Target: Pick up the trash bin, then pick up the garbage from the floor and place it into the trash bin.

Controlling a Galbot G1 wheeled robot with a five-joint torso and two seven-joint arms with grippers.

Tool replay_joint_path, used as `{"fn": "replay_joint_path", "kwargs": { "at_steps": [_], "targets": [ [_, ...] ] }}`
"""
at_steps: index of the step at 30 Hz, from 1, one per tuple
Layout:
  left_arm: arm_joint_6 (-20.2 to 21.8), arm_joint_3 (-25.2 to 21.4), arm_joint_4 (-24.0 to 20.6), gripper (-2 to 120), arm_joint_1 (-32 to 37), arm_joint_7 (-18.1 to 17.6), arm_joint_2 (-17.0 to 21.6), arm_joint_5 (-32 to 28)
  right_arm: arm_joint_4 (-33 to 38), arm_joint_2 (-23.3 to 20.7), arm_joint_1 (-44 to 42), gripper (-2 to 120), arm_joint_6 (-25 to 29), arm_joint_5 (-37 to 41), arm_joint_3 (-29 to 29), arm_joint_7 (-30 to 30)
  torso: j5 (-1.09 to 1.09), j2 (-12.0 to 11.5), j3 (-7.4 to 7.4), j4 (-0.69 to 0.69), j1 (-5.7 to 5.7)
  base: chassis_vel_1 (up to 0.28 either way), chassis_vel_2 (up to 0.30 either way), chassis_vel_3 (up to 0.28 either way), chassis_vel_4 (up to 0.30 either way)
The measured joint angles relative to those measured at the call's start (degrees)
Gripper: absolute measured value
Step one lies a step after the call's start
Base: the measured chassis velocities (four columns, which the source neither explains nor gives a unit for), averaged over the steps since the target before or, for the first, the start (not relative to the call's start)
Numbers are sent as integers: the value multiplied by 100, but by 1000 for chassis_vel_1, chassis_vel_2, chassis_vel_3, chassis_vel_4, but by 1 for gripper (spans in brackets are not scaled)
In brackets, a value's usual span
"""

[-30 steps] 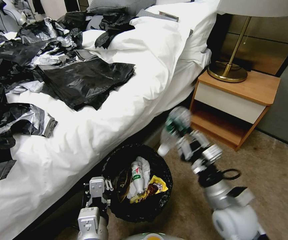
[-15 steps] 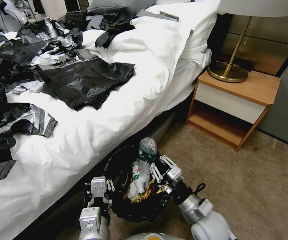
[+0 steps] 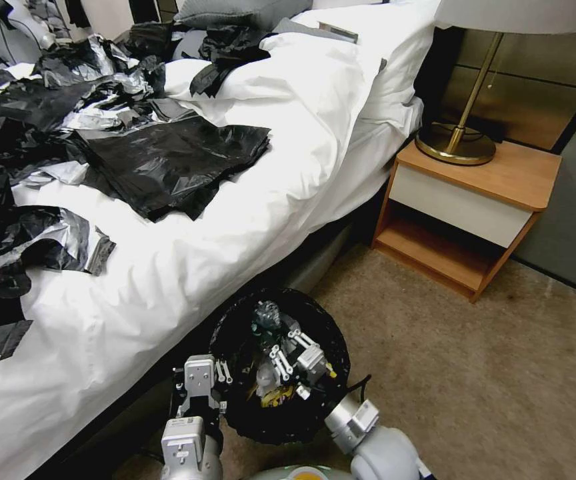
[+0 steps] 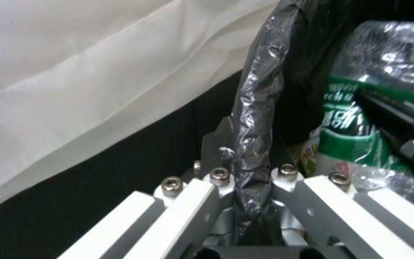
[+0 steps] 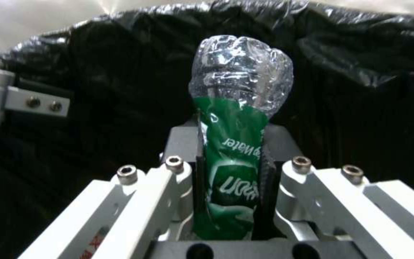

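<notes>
The trash bin point(image 3: 333, 333), lined with a crinkly black bag, stands on the floor point(image 3: 475, 373) against the bed's side. My left gripper point(image 3: 220, 372) is shut on its near-left rim, and the liner point(image 4: 252, 118) is pinched between the fingers. Reaching down inside the bin, my right gripper point(image 3: 276, 340) is shut on a crushed clear bottle with a green label point(image 3: 266, 315). The bottle point(image 5: 235, 144) stands upright between the right gripper's pads point(image 5: 267, 172). A yellow wrapper point(image 3: 278, 398) lies in the bin beneath it.
A bed with a white duvet point(image 3: 235, 220) carries large black plastic sheets point(image 3: 168, 160). A wooden nightstand point(image 3: 468, 200) with a brass lamp point(image 3: 458, 143) stands at the right. Bare carpet stretches to the right of the bin.
My right arm has swung from up near the nightstand down into the bin, carrying the green-labelled bottle. The left gripper and the bin have stayed put.
</notes>
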Motion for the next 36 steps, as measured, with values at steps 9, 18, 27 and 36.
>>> {"fn": "replay_joint_path", "kwargs": {
  "at_steps": [9, 18, 27, 36],
  "targets": [
    [-2, 14, 11, 0, -16, 13, -1, -2, -91, 23, -16, 35, 3, -164, -41, 10, 2, 0, 0, -1, 0, 0, 0, 0, 0],
    [-3, 29, 53, 0, -46, 17, -16, -8, 102, -36, -106, 68, 20, -195, -41, 84, 16, 0, 0, 0, 0, 0, 0, 0, 0],
    [-7, 32, 90, 0, -61, 18, -13, -5, 414, -69, -267, 97, 119, -285, -21, 268, 8, 0, 0, -1, 0, 0, 0, 0, 0],
    [-8, 17, 134, 0, -100, 23, 6, -25, 1006, -68, -395, 100, 154, -294, 57, 617, 28, 0, 0, -12, 1, 0, 0, 0, 0]
  ]
}}
